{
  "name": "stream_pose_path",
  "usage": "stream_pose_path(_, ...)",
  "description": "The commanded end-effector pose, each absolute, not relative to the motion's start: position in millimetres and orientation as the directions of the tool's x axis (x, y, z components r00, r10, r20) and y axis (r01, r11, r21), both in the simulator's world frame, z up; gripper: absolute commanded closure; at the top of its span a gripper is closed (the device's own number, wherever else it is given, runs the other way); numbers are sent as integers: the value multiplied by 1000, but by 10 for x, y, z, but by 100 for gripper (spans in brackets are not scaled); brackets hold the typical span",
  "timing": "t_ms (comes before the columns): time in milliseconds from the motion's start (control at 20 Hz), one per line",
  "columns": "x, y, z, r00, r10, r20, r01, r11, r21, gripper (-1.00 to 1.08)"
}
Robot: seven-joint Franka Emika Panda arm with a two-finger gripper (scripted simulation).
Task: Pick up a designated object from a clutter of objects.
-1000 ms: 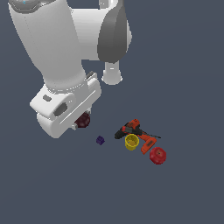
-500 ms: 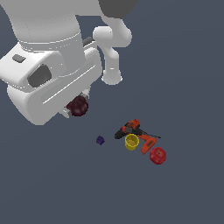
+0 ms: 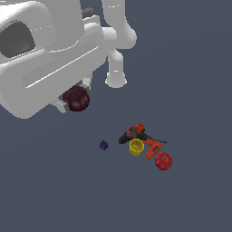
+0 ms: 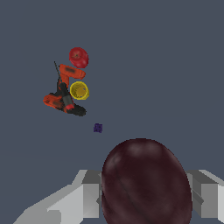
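Observation:
My gripper (image 3: 74,97) is shut on the dark maroon ball (image 3: 76,99) and holds it high above the floor, close to the exterior camera. In the wrist view the maroon ball (image 4: 146,181) fills the space between the two grey fingers (image 4: 92,194). The rest of the clutter lies far below: a small purple cube (image 3: 103,145), an orange-and-black power drill (image 3: 138,136), a yellow cup (image 3: 136,147) and a bright red round object (image 3: 163,161). They also show in the wrist view: cube (image 4: 98,127), drill (image 4: 63,94), cup (image 4: 79,90), red object (image 4: 78,57).
The arm's white base column (image 3: 116,74) stands behind the clutter. The big white wrist body (image 3: 45,59) covers the upper part of the exterior view's left. The floor is plain dark grey-blue.
The gripper has risen with the maroon ball and come closer to the exterior camera, so arm and ball look larger. The clutter on the floor has not moved.

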State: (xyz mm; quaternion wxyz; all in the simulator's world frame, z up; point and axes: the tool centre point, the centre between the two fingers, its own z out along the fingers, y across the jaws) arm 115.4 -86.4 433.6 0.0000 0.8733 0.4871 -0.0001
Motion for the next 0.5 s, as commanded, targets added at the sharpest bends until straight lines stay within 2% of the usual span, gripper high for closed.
stream_pose_path(0, 1172, -858, 4405, 526, 851, 0, 851, -526, 0, 108)
stream_pose_path(450, 1198, -853, 4473, 526, 851, 0, 851, -526, 0, 108)
